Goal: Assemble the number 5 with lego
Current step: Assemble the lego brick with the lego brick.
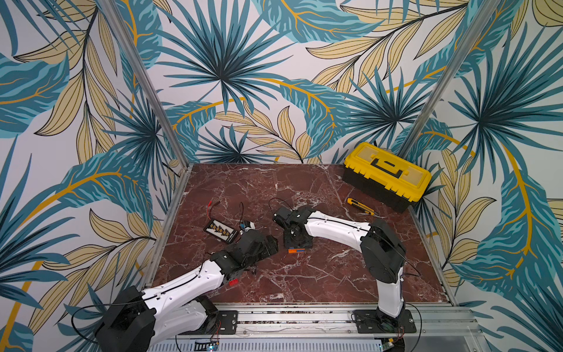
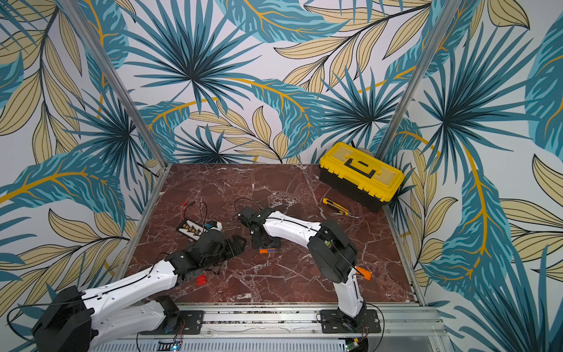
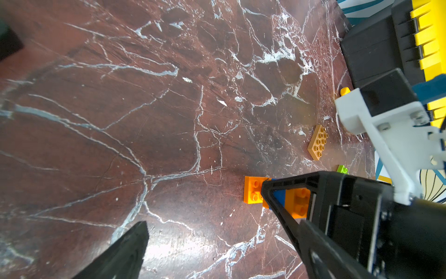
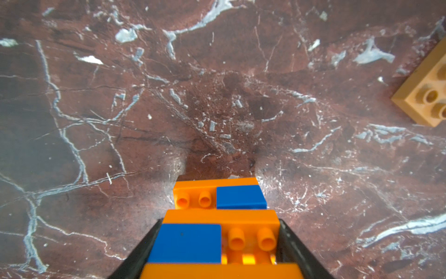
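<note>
Lego stack point(image 4: 220, 232) clamped in right gripper point(image 4: 220, 221) (left gripper point(image 3: 204, 207) wide open).

The marble table point(image 1: 304, 283) bears toolbox point(image 1: 387, 175), utility knife point(image 1: 359, 204), black board point(image 1: 221, 230) (yellow parts) and scattered lego point(image 2: 201, 279).

Near end of orange-and-blue lego stack point(image 4: 217, 217) beyond picture edge (tan brick point(image 4: 424, 96) likewise).

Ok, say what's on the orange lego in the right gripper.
A near blue square and a far blue square, bare studs beside each. Fingers cover the near sides.
</note>
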